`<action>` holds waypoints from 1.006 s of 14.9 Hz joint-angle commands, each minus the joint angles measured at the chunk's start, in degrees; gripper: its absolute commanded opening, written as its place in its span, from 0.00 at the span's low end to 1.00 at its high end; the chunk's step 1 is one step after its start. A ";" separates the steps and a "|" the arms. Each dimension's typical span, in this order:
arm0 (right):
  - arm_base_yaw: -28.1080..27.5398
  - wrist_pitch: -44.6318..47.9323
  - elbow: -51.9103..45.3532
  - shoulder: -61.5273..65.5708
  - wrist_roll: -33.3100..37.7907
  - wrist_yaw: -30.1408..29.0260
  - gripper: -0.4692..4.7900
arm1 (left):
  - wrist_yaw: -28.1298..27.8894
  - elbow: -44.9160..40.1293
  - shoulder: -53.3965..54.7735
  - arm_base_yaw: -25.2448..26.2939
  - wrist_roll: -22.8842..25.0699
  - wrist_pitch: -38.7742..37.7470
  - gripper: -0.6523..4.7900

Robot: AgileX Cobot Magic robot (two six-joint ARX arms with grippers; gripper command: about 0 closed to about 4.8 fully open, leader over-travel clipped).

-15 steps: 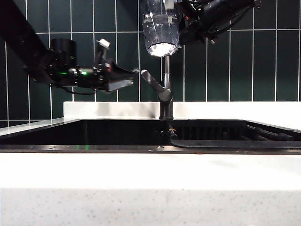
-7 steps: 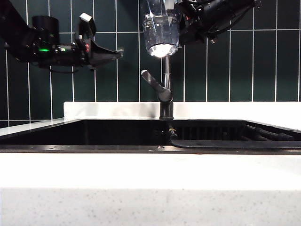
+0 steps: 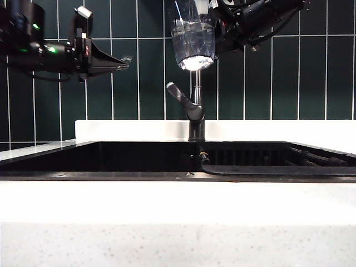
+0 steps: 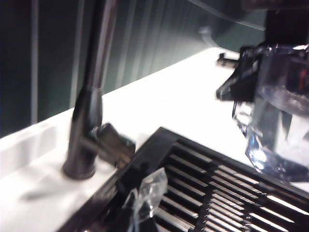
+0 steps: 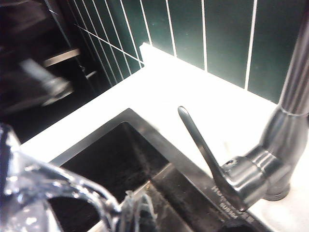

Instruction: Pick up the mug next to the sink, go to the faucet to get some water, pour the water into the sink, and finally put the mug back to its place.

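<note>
The clear faceted mug point(image 3: 193, 40) hangs in front of the faucet's tall neck, with water showing inside it. My right gripper point(image 3: 218, 25) is shut on it from the right; in the right wrist view the gripper point(image 5: 137, 212) pinches beside the mug's rim point(image 5: 53, 186). The faucet's lever point(image 3: 181, 95) angles up to the left. My left gripper point(image 3: 123, 58) hangs shut and empty, up to the left of the lever and well apart from it. In the left wrist view the gripper's clear tips point(image 4: 147, 193) are pressed together over the sink's ribbed rack point(image 4: 217, 193), with the mug point(image 4: 285, 121) opposite. The black sink point(image 3: 139, 158) lies below.
A white counter point(image 3: 178, 206) runs along the front and a white ledge point(image 3: 128, 129) behind the sink. Dark green tiles point(image 3: 311, 78) form the back wall. A black rack point(image 3: 267, 170) lies over the sink's right part.
My left gripper has left the faucet lever, shut its jaws, and risen up and to the left. The right gripper and mug have stayed nearly in place.
</note>
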 commanded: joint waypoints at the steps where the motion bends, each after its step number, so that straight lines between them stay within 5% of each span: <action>1: 0.04 -1.09 0.20 -0.92 -2.03 1.79 0.08 | -8.79 -12.26 -11.69 -2.12 5.38 -0.09 0.11; 4: -0.11 -4.28 0.13 -1.51 -6.36 5.09 0.08 | -17.18 -22.97 -22.16 -4.20 6.60 -0.02 0.11; 12: -0.28 -10.80 -5.49 -4.74 -16.02 17.35 0.08 | -20.87 -36.41 -38.21 -5.22 6.60 -1.95 0.11; 15: -0.33 -6.95 -12.04 -9.33 -17.94 22.62 0.08 | -30.49 -45.35 -50.12 -6.75 8.28 -2.29 0.11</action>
